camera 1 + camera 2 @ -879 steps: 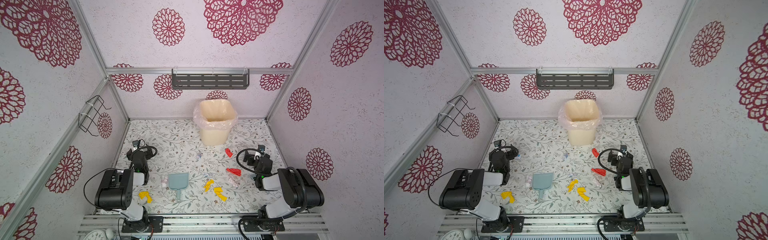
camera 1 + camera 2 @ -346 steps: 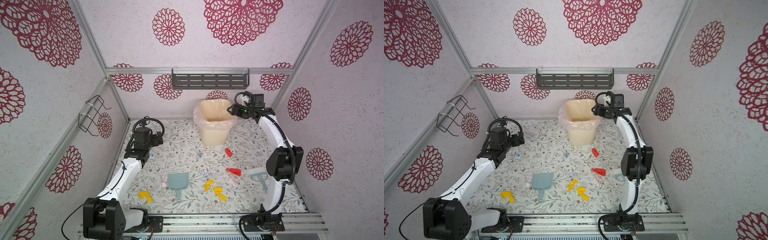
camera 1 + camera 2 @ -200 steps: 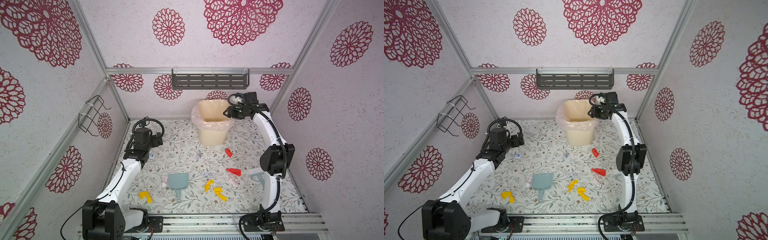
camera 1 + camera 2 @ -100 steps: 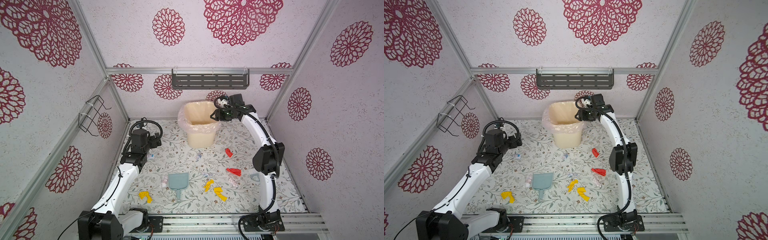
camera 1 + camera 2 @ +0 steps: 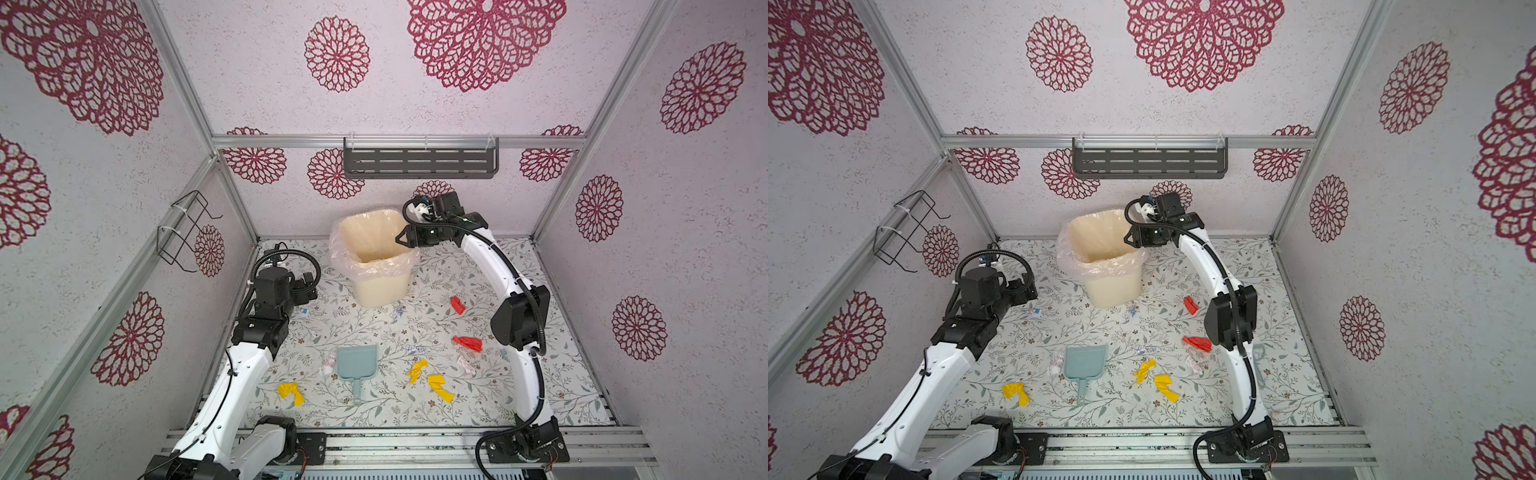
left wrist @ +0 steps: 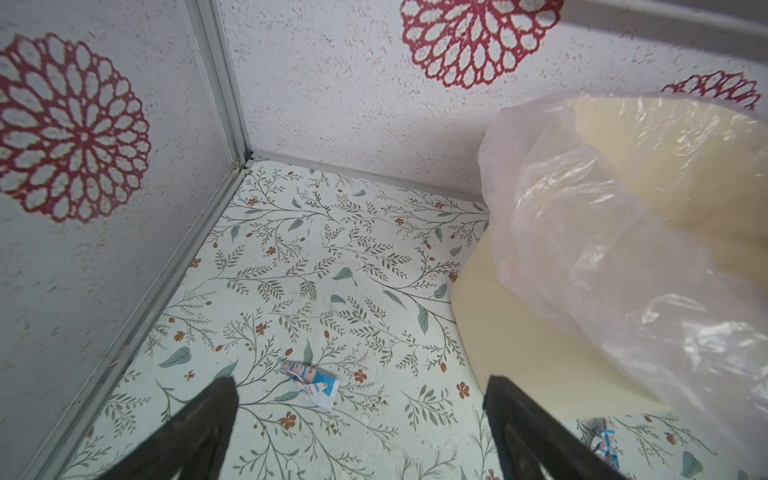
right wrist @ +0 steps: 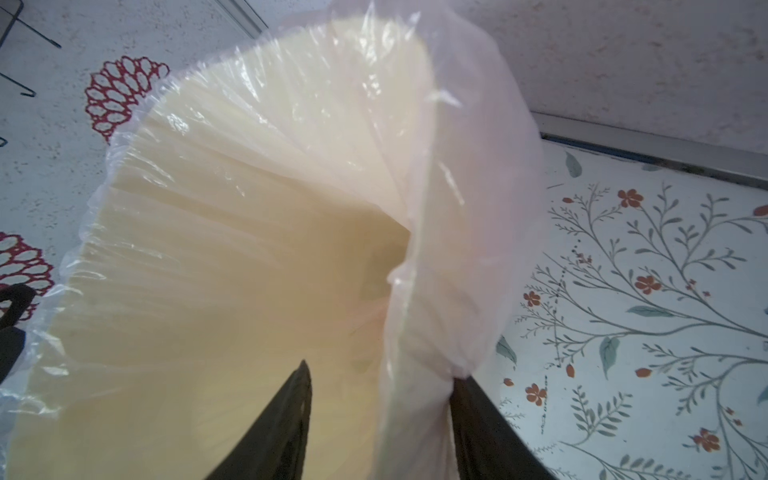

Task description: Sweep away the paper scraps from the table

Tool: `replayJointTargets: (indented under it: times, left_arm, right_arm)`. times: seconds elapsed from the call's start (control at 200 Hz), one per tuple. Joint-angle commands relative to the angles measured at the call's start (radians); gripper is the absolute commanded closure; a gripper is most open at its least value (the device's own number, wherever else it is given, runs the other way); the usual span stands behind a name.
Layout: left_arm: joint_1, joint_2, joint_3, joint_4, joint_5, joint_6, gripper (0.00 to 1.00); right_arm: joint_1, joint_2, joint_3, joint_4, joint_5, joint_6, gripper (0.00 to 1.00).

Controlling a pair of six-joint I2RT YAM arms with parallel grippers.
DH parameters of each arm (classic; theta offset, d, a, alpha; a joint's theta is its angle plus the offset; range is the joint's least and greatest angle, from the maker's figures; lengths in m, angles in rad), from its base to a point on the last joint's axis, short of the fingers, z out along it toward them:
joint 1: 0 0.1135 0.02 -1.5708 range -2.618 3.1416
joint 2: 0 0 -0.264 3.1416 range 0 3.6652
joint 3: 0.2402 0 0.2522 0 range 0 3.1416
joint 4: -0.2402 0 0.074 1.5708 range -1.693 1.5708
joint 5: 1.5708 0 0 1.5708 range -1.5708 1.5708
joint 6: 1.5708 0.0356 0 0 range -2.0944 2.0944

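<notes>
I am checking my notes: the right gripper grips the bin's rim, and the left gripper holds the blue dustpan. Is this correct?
No. The left gripper holds nothing: the left wrist view shows it open, and in a top view the blue dustpan lies on the table. The right gripper does grip the bin's rim.

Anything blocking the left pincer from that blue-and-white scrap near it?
Nothing visible. The left pincer is open, and the blue-and-white scrap lies on bare table just ahead of it; the bin stands off to one side.
</notes>
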Motion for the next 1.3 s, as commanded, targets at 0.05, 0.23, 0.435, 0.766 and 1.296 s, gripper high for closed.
replayJointTargets:
  times: [0.05,0.23,0.435,0.766,1.296]
  left_arm:
    - [-0.004,-0.047,-0.016,-0.039,-0.026,0.003,0.03]
    - [-0.004,-0.064,-0.019,-0.057,-0.030,0.001,0.03]
    - [-0.004,-0.087,-0.017,-0.058,-0.030,-0.004,0.03]
    - [-0.004,-0.092,0.012,-0.059,-0.012,-0.001,0.03]
    - [-0.085,-0.086,-0.004,-0.057,0.027,-0.009,0.03]
  right_arm:
    - [0.031,0.020,0.042,0.035,-0.043,0.017,0.43]
    - [0.038,0.030,0.066,0.026,-0.023,0.016,0.37]
    - [0.024,-0.027,0.067,0.036,0.040,0.030,0.16]
    - [-0.006,-0.138,0.066,0.040,0.088,0.040,0.01]
    - [-0.111,-0.565,-0.459,0.095,0.249,0.037,0.01]
